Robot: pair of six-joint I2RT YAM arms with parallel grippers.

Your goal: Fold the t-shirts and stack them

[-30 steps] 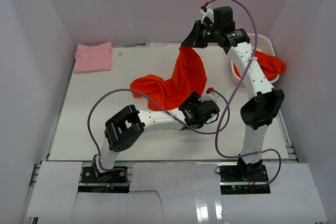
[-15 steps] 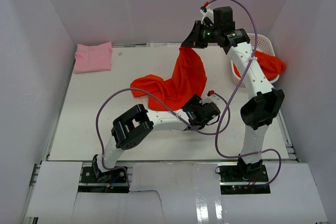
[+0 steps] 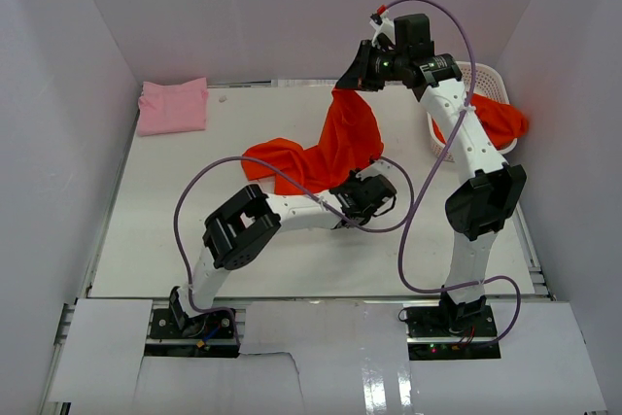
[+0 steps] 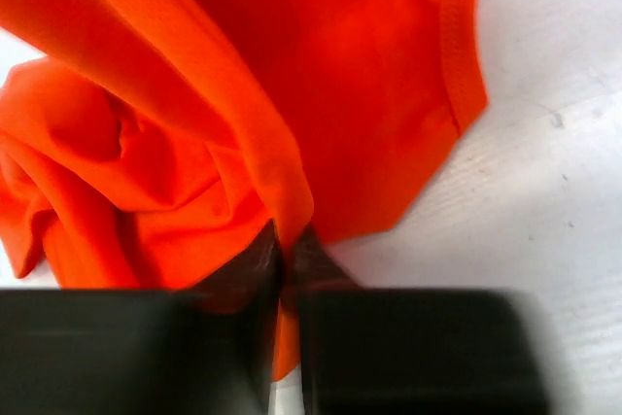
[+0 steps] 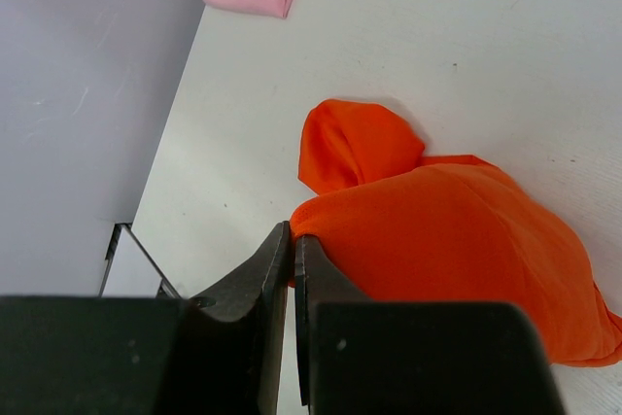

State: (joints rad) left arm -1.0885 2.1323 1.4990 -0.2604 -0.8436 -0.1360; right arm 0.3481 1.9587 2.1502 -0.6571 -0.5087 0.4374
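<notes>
Jaws clenched at both ends of one orange t-shirt (image 3: 350, 133): right jaws hold it aloft at the far side, left jaws pinch a fold lying on the bench (image 3: 165, 230). It appears mid-spreading; next, the pair must draw it taut and lay it flat.

Orange t-shirt (image 3: 335, 148) trails crumpled mid-table, second orange t-shirt (image 3: 501, 121) bunched right, pink t-shirt (image 3: 173, 106) folded far-left.
</notes>
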